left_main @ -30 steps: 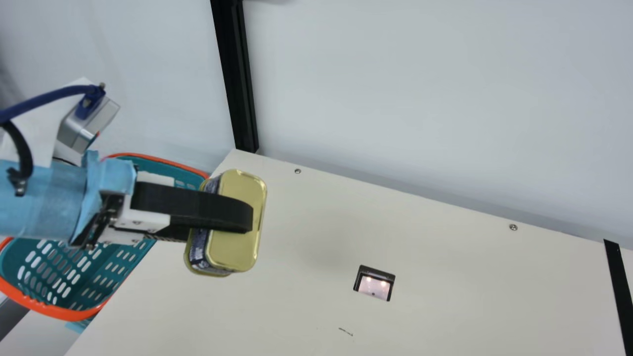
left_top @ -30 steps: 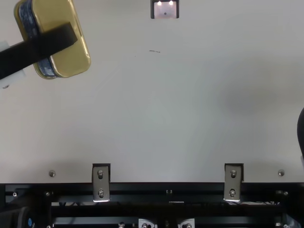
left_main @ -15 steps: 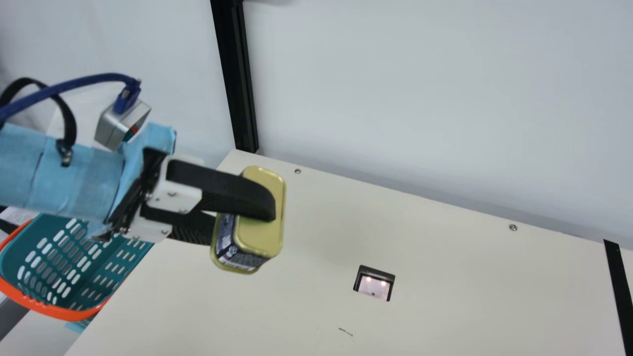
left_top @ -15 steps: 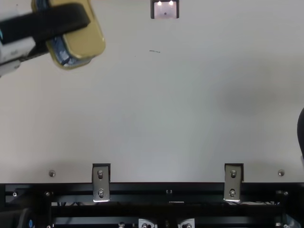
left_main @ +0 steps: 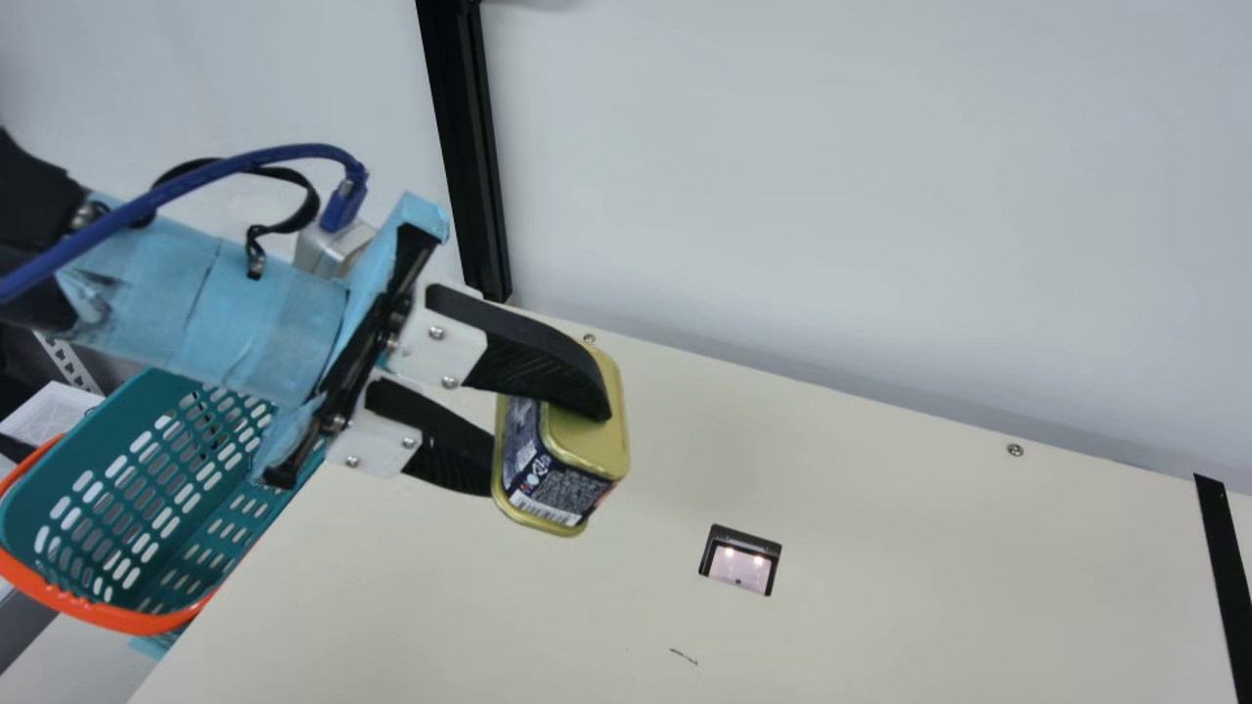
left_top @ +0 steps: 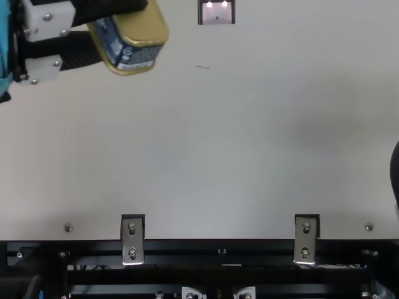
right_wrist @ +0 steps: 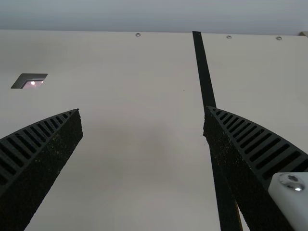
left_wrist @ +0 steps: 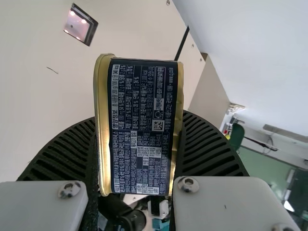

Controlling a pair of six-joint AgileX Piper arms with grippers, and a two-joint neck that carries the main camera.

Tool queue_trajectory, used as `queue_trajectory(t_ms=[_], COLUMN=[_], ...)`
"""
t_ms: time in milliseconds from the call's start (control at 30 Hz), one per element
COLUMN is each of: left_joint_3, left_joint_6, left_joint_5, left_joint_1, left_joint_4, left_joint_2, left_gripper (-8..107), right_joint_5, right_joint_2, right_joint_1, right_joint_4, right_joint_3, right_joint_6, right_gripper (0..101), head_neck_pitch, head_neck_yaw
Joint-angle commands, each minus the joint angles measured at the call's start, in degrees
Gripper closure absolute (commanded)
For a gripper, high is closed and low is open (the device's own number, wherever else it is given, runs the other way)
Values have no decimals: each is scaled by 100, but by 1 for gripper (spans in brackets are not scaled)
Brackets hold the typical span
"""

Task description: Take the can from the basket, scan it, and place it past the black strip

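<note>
left gripper (left_main: 548,446) clamped on can (left_main: 558,489) | can aloft over table (left_main: 880,587), near its left edge | right gripper (right_wrist: 143,113) spread wide

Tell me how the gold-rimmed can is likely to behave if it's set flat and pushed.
The gold-rimmed can looks like stiff metal, holding its shape in the left gripper, so it probably won't give. Its broad, flat faces suggest it would slide rather than roll. The smooth, shiny metal may be a bit slippery.
</note>
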State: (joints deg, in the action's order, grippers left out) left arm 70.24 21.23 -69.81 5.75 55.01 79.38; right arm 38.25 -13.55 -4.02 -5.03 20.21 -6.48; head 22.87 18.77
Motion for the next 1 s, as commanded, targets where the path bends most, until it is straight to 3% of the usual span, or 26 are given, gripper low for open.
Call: queue_trajectory(t_ms=[0, 200, 333, 967], left_joint_3=[-43, -271, -329, -323], left_joint_6=[78, 486, 940, 1023], left_joint_5=[-9, -9, -9, -5], left_joint_1=[-115, -814, -1235, -1248], left_joint_4=[205, 956, 1079, 1102], left_joint_2=[-1, -235, -623, -729], left_gripper=[89, 89, 89, 89], right_joint_5=[0, 0, 0, 0], right_joint_2=[0, 0, 0, 0], right_joint_1=[0, 0, 0, 0], right_joint_4=[0, 0, 0, 0], right_joint_3=[0, 0, 0, 0], right_joint_6=[0, 0, 0, 0], right_gripper=[0, 0, 0, 0], head_neck_pitch=[198, 198, 198, 198], head_neck_yaw=[232, 232, 232, 232])
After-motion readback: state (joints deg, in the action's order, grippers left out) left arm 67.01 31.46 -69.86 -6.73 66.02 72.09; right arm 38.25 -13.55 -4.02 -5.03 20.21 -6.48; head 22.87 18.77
